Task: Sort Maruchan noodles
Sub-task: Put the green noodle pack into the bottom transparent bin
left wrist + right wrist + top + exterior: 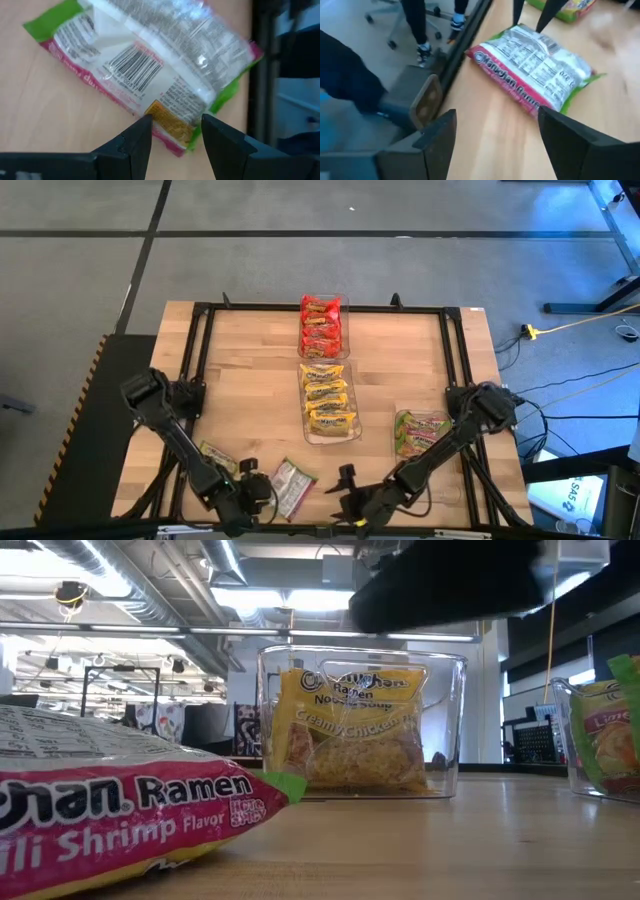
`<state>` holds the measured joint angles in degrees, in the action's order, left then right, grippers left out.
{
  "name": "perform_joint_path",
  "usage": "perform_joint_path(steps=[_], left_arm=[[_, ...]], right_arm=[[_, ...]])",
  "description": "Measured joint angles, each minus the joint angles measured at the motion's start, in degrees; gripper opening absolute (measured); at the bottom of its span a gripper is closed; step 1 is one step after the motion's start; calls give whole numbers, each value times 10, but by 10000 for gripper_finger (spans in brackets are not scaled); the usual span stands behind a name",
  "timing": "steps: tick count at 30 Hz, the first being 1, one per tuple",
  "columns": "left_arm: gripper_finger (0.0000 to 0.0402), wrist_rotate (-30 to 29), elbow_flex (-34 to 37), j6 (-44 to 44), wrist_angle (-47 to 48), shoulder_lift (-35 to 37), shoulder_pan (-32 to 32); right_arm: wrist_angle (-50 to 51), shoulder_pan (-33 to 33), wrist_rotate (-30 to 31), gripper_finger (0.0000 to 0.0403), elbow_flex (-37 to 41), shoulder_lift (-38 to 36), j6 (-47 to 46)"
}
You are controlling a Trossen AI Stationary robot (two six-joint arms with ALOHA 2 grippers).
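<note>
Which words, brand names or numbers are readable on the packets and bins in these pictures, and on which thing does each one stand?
"Ramen", "Shrimp Flavor": pink-and-green crinkly plastic packet lying on the table, low view.
"Ramen Noodle Soup", "Creamy Chicken": yellow packet inside the clear rectangular plastic bin.
"Maruchan Ramen", "370": pink-and-green packet, right wrist view.
Barcode digits and fine print, left wrist view: too small to read.

near left: pink chili-shrimp ramen packet (120,815) lying flat on the wooden worktop (430,850), green end flap toward centre | centre, farther back: clear bin (362,722) holding an upright yellow creamy-chicken packet (350,730) | right edge: second clear bin (600,745) with a green packet (612,735) | top: dark blurred arm (450,585) overhead
</note>
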<state>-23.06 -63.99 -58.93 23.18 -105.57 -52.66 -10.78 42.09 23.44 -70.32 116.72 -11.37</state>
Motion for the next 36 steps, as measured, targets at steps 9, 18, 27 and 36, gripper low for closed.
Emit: perform_joint_path(steps=[9, 18, 27, 36], left_arm=[[165, -31, 1, 27, -15, -38, 16], [165, -38, -1, 25, -25, -60, 47], [165, -37, 0, 39, -41, -62, 58], [165, -60, 1, 40, -87, -65, 59]], right_arm=[[3, -42, 13, 230, -51, 60, 149], [4, -43, 21, 214, -89, 100, 308], [48, -43, 30, 198, -86, 100, 476], [65, -64, 30, 186, -86, 100, 539]])
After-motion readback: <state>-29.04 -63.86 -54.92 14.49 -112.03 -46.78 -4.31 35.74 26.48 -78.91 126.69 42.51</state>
